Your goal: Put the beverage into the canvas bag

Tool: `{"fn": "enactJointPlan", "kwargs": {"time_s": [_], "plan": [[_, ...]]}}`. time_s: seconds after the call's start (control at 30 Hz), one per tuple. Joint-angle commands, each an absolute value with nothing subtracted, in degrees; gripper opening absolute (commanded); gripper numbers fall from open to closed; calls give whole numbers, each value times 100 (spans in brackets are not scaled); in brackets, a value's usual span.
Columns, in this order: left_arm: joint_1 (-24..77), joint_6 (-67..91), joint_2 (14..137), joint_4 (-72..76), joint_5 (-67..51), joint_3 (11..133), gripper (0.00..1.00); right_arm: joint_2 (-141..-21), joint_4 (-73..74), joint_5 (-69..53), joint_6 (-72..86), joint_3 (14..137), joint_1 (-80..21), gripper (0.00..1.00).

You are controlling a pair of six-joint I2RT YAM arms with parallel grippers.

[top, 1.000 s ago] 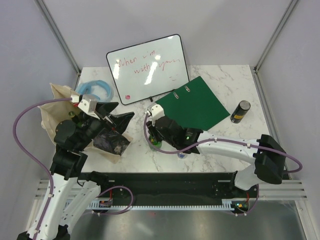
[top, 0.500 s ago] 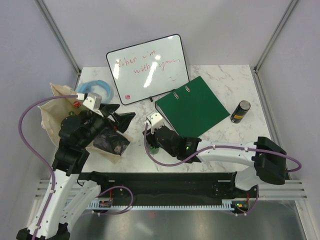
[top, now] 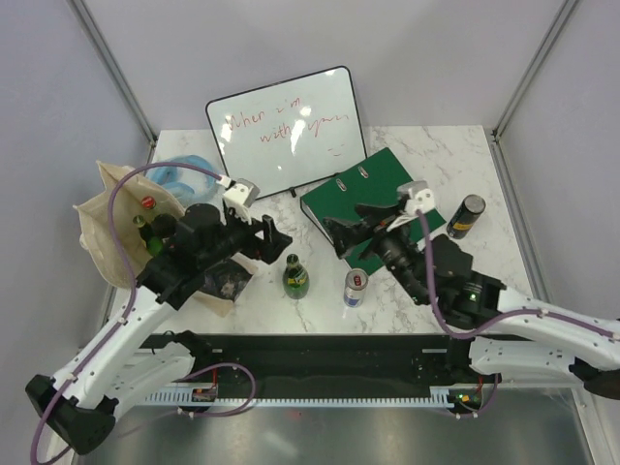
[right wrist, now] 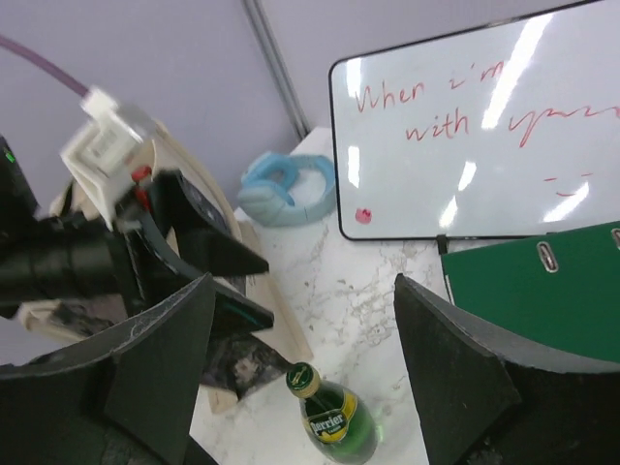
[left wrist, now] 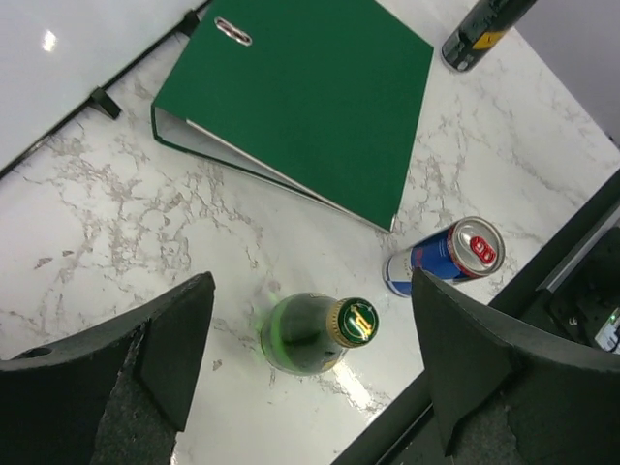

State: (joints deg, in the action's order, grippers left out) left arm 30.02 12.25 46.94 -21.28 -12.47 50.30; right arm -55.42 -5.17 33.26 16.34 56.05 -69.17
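"Where was the green bottle (top: 295, 278)?"

"Upright on the marble table (top: 436, 155), outside the canvas bag (top: 97, 208). A blue-and-silver can (top: 356, 287) stood just beside it on the right."

"And the bag?"

"At the table's left edge, mouth open, with other bottles (top: 147, 232) showing inside."

"Did either arm have hold of the green bottle?"

"No. The left gripper (top: 276, 232) hovered just left of it, fingers spread wide and holding nothing. Its wrist camera looked down on the gold cap between them. The right gripper (top: 349, 223) was over the left corner of the green binder (top: 387, 208), fingers also apart and empty."

"Anything else?"

"A whiteboard (top: 286, 131) leaned at the back, and a black can (top: 466, 216) sat near the right edge."
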Motion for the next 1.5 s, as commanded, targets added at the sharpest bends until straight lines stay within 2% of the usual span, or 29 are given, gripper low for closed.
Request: {"fn": "enactJointPlan", "kwargs": {"time_s": [0.0, 0.1, 0.27, 0.37, 0.6, 0.77, 0.9, 1.03, 1.07, 1.1, 1.13, 1.47], "plan": [[3890, 1169, 4930, -2347, -37, 5159, 88, -4906, -291, 3840, 1723, 5370, -6935, 82], [4541, 1362, 5079, -2382, 789, 5072, 86, -4668, -141, 3981, 1644, 5361, -6926, 83], [4930, 1757, 5414, -2260, 1571, 4773, 80, -4421, -44, 3964, 1600, 5291, -6926, 83], [5010, 1836, 5668, -2075, 1617, 4650, 77, -4342, -18, 3946, 1608, 5256, -6926, 83], [5212, 2021, 5818, -1680, 1811, 4316, 60, -4123, 132, 4034, 1582, 5203, -6935, 83], [5247, 2127, 5897, -1407, 1758, 4105, 56, -4096, 123, 4069, 1565, 5142, -6935, 83], [5265, 2180, 5994, -1397, 1845, 4096, 37, -4131, 114, 4078, 1547, 5142, -6934, 83], [5282, 2232, 6091, -1512, 1951, 4157, 38, -4140, 97, 4078, 1547, 5150, -6926, 83], [5291, 2241, 6100, -1520, 1977, 4157, 42, -4148, 97, 4087, 1547, 5150, -6926, 83], [5291, 2250, 6108, -1521, 1978, 4149, 54, -4148, 88, 4104, 1538, 5142, -6934, 83], [5300, 2267, 6117, -1547, 1986, 4157, 56, -4148, 79, 4122, 1538, 5142, -6926, 83], [5352, 2303, 6152, -1582, 2056, 4122, 54, -4254, 44, 4166, 1547, 5150, -6926, 83]]}}
